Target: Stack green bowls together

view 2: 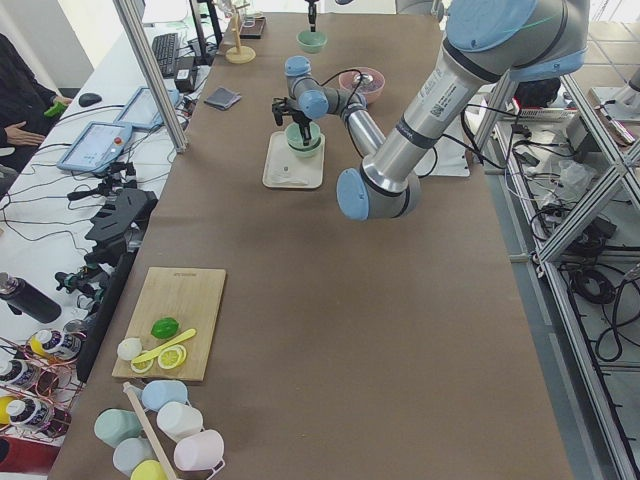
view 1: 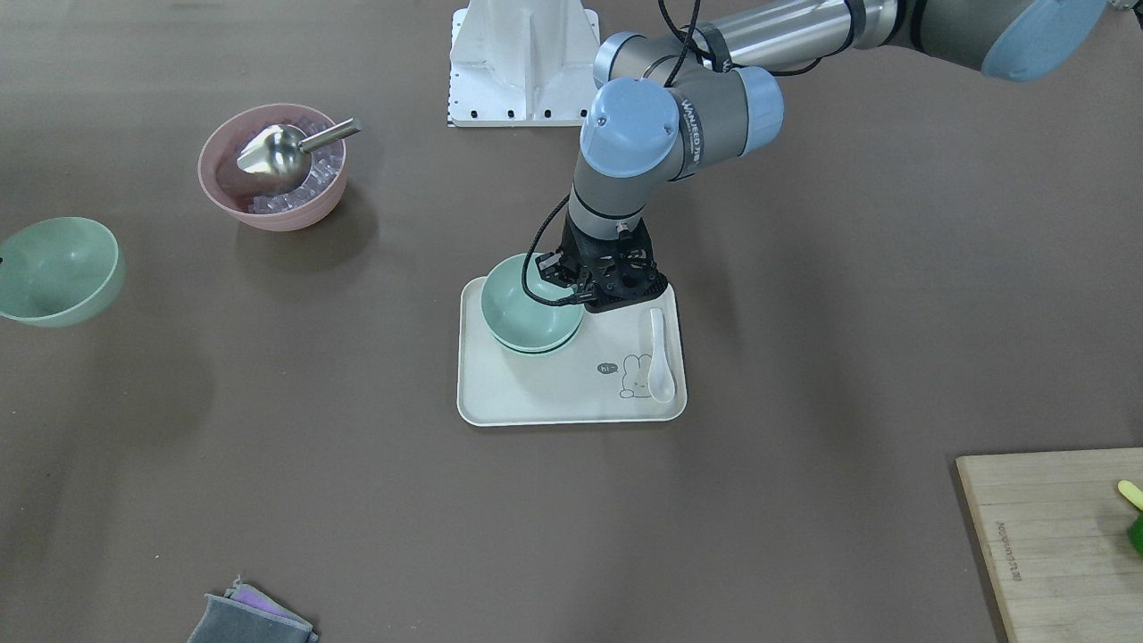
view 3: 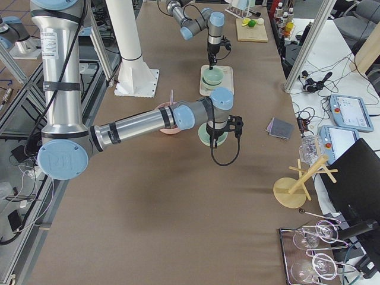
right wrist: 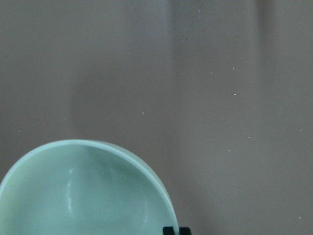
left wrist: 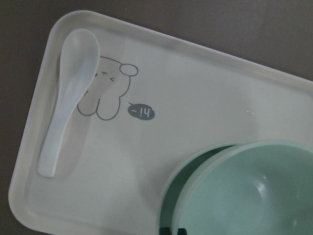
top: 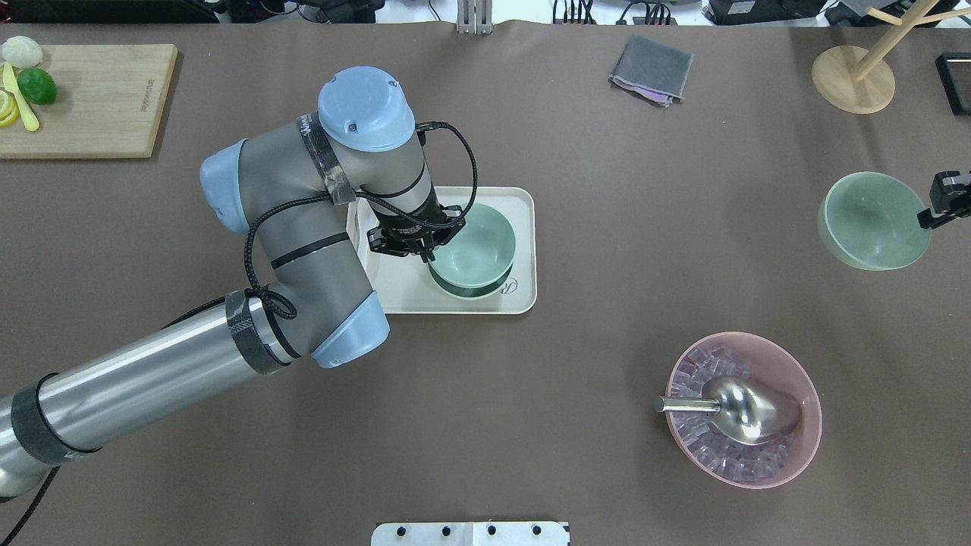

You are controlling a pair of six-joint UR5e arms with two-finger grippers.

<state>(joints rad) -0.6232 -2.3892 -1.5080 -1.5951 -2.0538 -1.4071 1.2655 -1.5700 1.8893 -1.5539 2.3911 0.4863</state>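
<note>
A: What's on that brown table (top: 607, 341)?

B: A white tray (top: 523, 227). The left gripper (top: 431, 254) pinches the rim of the top green bowl (top: 474, 246), nested in the lower green bowl (top: 470, 290). The right gripper (top: 927, 216) clamps the third green bowl (top: 872, 220) (tilted), well apart.

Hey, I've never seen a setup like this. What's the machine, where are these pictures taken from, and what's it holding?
This is a robot with two jointed arms at a brown table, each ending in a two-finger hand. Four pictures come from fixed cameras: one facing the robot, one above and behind it, one at each table end. The last two come from cameras on the wrists. The left hand grips the rim of the upper green bowl, off-centre over the lower green bowl on a white tray, beside a white spoon. The right hand holds a third green bowl by its rim, off to one side. Also on the table: a pink bowl with a metal scoop, a cutting board and a grey cloth.
</note>
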